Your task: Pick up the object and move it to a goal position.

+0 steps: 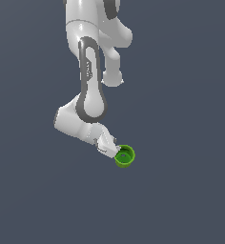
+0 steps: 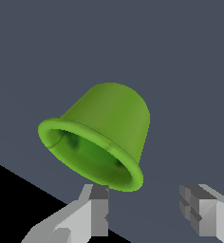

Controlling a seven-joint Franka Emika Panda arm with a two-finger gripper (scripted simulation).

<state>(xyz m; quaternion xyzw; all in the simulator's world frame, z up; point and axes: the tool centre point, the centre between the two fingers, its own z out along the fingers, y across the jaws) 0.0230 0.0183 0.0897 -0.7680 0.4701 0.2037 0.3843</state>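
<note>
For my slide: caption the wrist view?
Open gripper approaching a bright green tapered cup, rim toward the camera.

A flat, plain slate-grey surface [image 1: 181, 190] carries the scene, without marks or seams. The only thing on it is a small bright green cup [image 1: 125, 156], sitting just past the tips of the gripper [image 1: 115, 153]. In the wrist view the cup [image 2: 104, 137] shows its round rim turned toward the fingers [image 2: 99, 211].
</note>
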